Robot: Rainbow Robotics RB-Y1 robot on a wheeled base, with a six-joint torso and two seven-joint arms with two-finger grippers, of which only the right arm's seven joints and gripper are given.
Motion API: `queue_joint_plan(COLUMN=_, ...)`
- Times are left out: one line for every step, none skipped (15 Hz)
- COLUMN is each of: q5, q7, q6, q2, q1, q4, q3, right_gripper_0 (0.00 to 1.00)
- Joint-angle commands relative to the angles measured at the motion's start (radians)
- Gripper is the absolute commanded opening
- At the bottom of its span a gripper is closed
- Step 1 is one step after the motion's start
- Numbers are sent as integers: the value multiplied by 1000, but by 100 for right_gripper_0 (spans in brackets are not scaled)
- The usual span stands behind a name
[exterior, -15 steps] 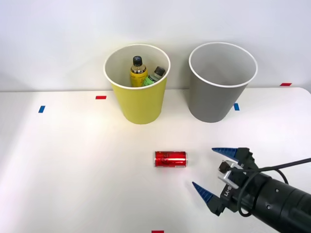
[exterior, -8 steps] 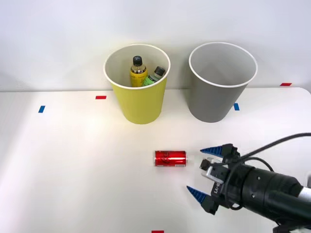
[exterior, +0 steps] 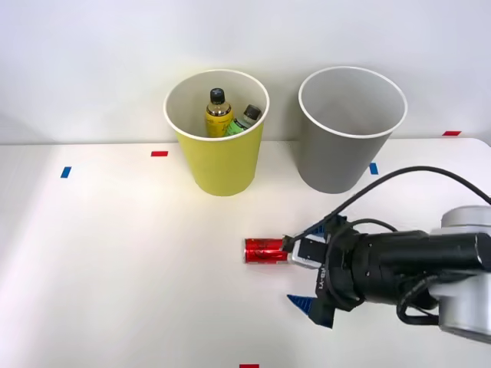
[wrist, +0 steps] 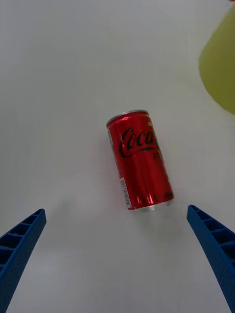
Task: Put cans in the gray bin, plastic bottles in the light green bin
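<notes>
Your right gripper [exterior: 301, 270] reaches low from the right, fingers spread wide, just right of the one red can [exterior: 265, 251] lying on the counter [exterior: 115, 253]; farther off, two bottles [exterior: 218, 113] stand in the light green bin [exterior: 221, 165]; the gray bin [exterior: 343, 165] sits to its right.

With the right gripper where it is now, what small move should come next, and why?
Probably ease the right gripper forward until its open fingers straddle the can, then close. The can lies on its side on the table, ahead of the fingertips, not yet between them.
</notes>
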Motion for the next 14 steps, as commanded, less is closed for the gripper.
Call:
queue_joint_plan(q5=-192, q7=178, q6=11, q2=41, q1=-69, q4=99, q3=2, right_gripper_0=100)
queue_joint_plan(q5=-247, q7=223, q6=11, q2=56, q1=-84, q4=129, q3=0, right_gripper_0=100)
queue_joint_plan(q5=-304, q7=278, q6=11, q2=71, q1=-99, q4=166, q3=0, right_gripper_0=100)
queue_joint_plan(q5=-350, q7=321, q6=11, q2=84, q1=-113, q4=194, q3=2, right_gripper_0=100)
queue_joint_plan(q5=-398, q7=365, q6=11, q2=104, q1=-127, q4=227, q3=2, right_gripper_0=100)
queue_joint_plan(q5=-441, q7=401, q6=11, q2=124, q1=-139, q4=258, q3=0, right_gripper_0=100)
queue_joint_plan(q5=-462, q7=430, q6=11, q2=139, q1=-151, q4=278, q3=2, right_gripper_0=100)
queue_joint_plan(q5=-497, q7=479, q6=11, q2=156, q1=-171, q4=309, q3=2, right_gripper_0=100)
queue_joint_plan(q5=-548, q7=543, q6=11, q2=177, q1=-194, q4=349, q3=2, right_gripper_0=100)
queue_joint_plan(q5=-585, q7=599, q6=11, q2=194, q1=-210, q4=379, q3=2, right_gripper_0=100)
queue_joint_plan(q5=-612, q7=661, q6=14, q2=211, q1=-230, q4=416, q3=0, right_gripper_0=100)
queue_joint_plan(q5=-626, q7=729, q6=48, q2=234, q1=-251, q4=451, q3=-3, right_gripper_0=100)
queue_joint_plan(q5=-645, q7=773, q6=98, q2=255, q1=-271, q4=482, q3=-12, right_gripper_0=100)
queue_joint_plan(q5=-657, q7=799, q6=147, q2=271, q1=-276, q4=501, q3=-40, right_gripper_0=100)
